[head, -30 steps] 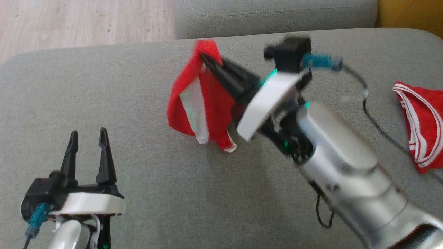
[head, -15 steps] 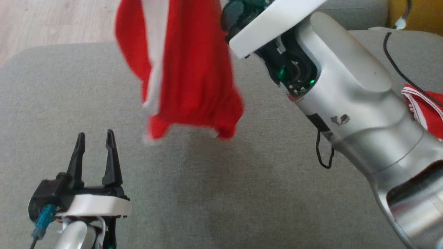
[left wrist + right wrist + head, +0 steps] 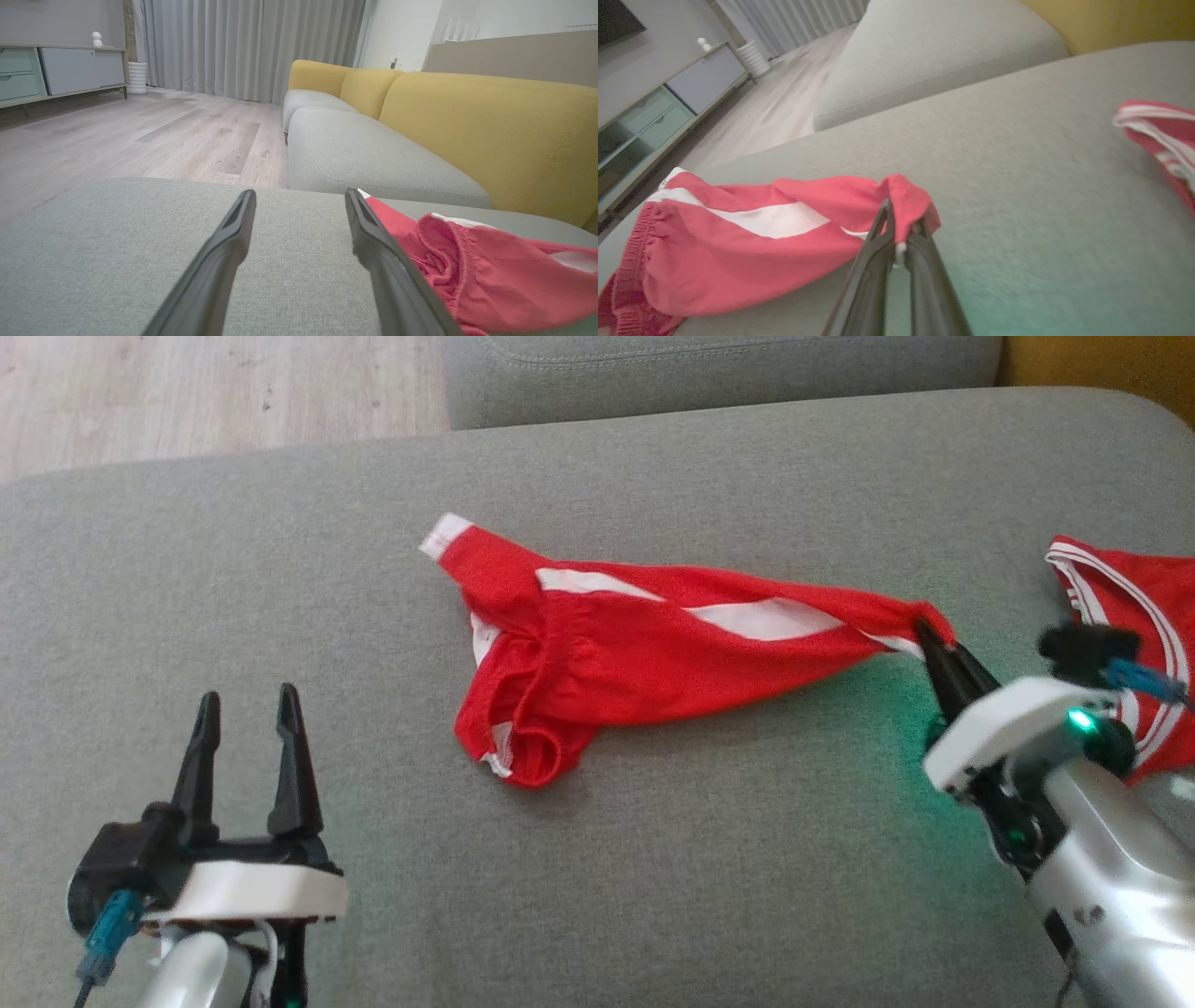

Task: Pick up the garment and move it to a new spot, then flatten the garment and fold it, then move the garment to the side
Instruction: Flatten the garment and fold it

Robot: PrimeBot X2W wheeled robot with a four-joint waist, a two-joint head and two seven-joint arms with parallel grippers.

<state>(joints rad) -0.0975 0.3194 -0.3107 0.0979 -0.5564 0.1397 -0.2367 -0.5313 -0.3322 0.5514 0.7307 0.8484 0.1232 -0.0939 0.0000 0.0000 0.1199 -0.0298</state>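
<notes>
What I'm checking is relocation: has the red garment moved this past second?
Yes. The garment hung bunched from the right pincer; now it lies stretched on the cushion, its pinched end drawn rightward toward the second red garment.

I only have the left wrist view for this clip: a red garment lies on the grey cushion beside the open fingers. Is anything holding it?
Observer: Yes. The right gripper is shut on a corner at the far right end of the red garment.
Operator: Is it lifted off the seat?
Observer: Mostly not. In the head view it lies stretched across the cushion, with the pinched corner draped over the fingertips.
Operator: Anything else lying there?
Observer: A second garment, red with white stripes, lies further right, beyond the right arm and apart from the first.
</notes>
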